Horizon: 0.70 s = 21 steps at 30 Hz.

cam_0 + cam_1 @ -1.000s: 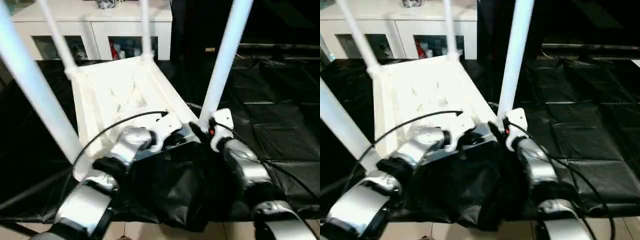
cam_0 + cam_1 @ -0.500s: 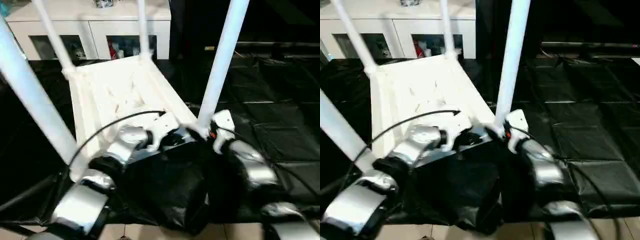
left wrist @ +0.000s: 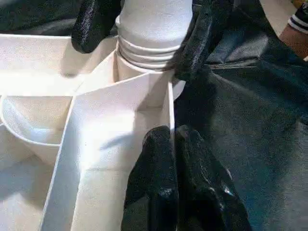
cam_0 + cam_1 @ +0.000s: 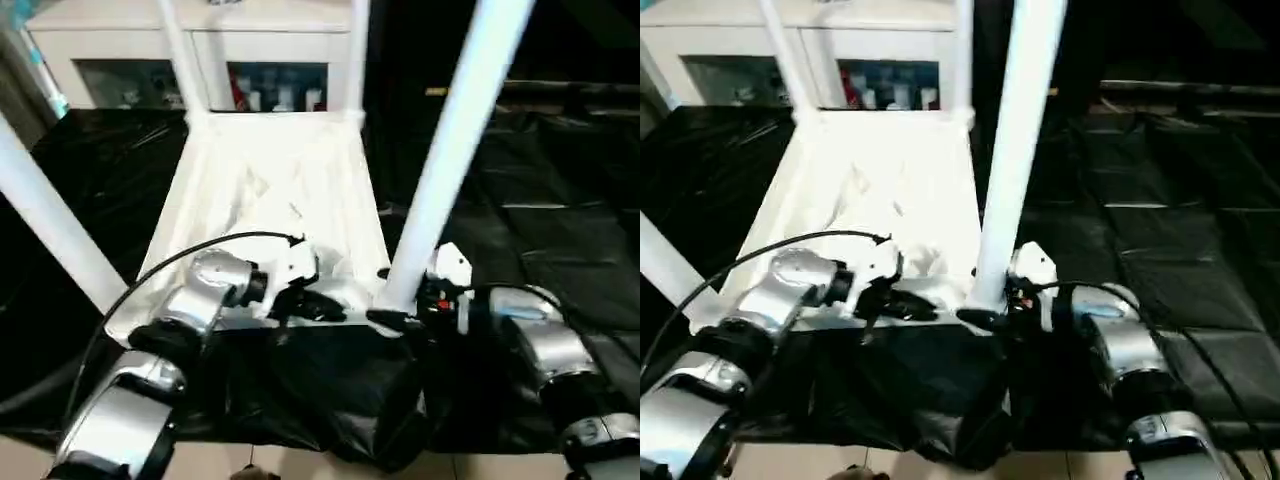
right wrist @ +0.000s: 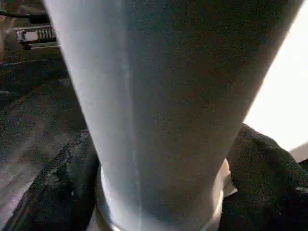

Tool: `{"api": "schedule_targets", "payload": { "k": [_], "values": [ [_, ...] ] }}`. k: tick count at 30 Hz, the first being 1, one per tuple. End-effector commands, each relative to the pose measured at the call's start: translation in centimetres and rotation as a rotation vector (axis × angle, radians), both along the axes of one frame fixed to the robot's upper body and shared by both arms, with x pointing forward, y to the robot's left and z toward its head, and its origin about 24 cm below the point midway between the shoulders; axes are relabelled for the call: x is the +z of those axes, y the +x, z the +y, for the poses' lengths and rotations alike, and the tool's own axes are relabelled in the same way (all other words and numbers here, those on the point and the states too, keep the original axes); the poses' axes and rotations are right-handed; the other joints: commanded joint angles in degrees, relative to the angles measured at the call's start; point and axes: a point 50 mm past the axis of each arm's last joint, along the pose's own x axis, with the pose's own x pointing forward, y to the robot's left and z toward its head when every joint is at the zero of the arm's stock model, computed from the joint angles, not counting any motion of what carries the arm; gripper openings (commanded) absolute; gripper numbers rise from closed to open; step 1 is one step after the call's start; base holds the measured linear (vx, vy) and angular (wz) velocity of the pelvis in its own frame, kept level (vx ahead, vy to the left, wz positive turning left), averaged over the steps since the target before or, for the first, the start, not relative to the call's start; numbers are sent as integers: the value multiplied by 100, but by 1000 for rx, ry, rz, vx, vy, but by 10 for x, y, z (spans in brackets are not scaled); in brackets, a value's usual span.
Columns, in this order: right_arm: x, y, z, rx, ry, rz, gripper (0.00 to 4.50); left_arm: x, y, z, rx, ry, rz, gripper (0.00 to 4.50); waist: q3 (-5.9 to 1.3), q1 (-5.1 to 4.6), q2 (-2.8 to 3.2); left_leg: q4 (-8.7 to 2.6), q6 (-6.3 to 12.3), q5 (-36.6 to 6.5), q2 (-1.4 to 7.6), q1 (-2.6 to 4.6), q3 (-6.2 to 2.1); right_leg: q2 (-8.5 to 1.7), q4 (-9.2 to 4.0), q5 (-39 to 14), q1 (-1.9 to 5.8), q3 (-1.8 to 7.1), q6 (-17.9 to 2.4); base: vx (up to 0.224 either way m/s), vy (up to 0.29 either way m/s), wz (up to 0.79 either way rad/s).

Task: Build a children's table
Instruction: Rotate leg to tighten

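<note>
1. The white plastic rectangular tabletop with its ribbed underside up (image 4: 275, 200) lies upside down on the black sheet-covered work surface (image 4: 560, 200), running from the robot's near edge toward the far white cabinet with glass doors (image 4: 250, 60).
2. Four long white tapered tube legs stand up from its corner sockets: the far-left leg (image 4: 180, 60), the far-right leg (image 4: 358, 60), the near-left leg (image 4: 50, 225) and the near-right leg (image 4: 455, 150).
3. The right gripper (image 4: 400, 318) is clamped around the base of the near-right leg; in the left wrist view its black fingers (image 3: 202, 38) sit on either side of the threaded collar, just above the round corner socket (image 3: 144, 72).
4. The left gripper (image 3: 180, 187) has its fingers pressed together, resting on the tabletop's rim beside that socket, apparently to steady it.
5. The step in hand looks to be seating this last leg. To do it well, the leg should stay in line with the socket while it is turned or pushed; several thread rings are exposed, which suggests it is not fully home. The left gripper should hold the top down against the twist.
</note>
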Motion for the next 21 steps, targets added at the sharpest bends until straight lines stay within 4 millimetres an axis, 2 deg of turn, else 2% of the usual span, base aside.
{"api": "schedule_targets", "payload": {
  "k": [1, 4, 8, 10, 13, 14, 15, 17, 19, 20, 21],
  "values": [
    [0, 0, -2, -4, -4, 12, 343, 4, -3, -4, -38, -58, 7, 0, -367, 3, -112, -330, 777, -592, 418, 107, -186, -506, -344, -396, 298, 284, -1540, 0, 0, 0],
    [0, -1, -1, 2, 4, 17, 316, 5, -3, -3, -39, -60, 8, 0, -364, -1, -104, -344, 668, -699, 428, 119, -192, -498, -356, -586, 293, 287, -1511, 0, 0, 0],
    [-2, -3, 0, 5, 17, 29, 287, 5, -3, -4, -35, -62, 6, 0, -369, 0, -103, -336, 669, -645, 418, 112, -189, -496, -341, -450, 299, 291, -1524, 0, 0, 0],
    [-7, -3, 1, -68, 40, 49, 277, 5, 2, -7, 19, -41, -38, 0, -373, 1, -105, -329, 684, -595, 415, 106, -190, -495, -337, -404, 304, 292, -1515, 0, 0, 0],
    [-12, 1, 1, -154, 22, 40, 273, 3, 7, -9, 78, -21, -65, 0, -351, -18, -99, -346, 611, -713, 412, 116, -193, -488, -376, -625, 275, 287, -1471, 0, 0, 0],
    [-21, 7, 3, -313, -3, 32, 272, 2, 15, -15, 185, -2, -97, 0, -331, -47, -84, -367, 434, -949, 401, 133, -204, -505, -428, -1075, 272, 292, -1389, 0, 0, 0],
    [-21, 7, 3, -313, -3, 32, 272, 2, 15, -15, 185, -2, -97, 0, -317, -73, -88, -372, 366, -1049, 392, 134, -205, -499, -453, -1266, 253, 293, -1343, 0, 0, 0],
    [-32, 14, 10, -524, 6, 53, 272, 3, 21, -28, 287, -23, -114, 0, -299, -147, -99, -413, 151, -1316, 374, 153, -241, -515, -525, -1901, 264, 291, -1174, 0, 0, 0],
    [-34, 16, 13, -586, 15, 68, 272, 3, 23, -33, 313, -25, -122, 0, -300, -187, -104, -415, 92, -1390, 378, 172, -245, -516, -549, -2008, 247, 309, -1113, 0, 0, 0],
    [-36, 18, 17, -637, 20, 81, 272, 3, 24, -39, 335, -26, -125, 0, -295, -213, -74, -424, 111, -1422, 370, 157, -246, -500, -551, -1960, 249, 312, -1104, 0, 0, 0],
    [-41, 20, 30, -735, 18, 103, 272, 3, 27, -52, 410, -27, -144, 0, -291, -217, -82, -431, 107, -1443, 377, 166, -249, -499, -551, -1944, 246, 316, -1101, 0, 0, 0]
  ]
}}
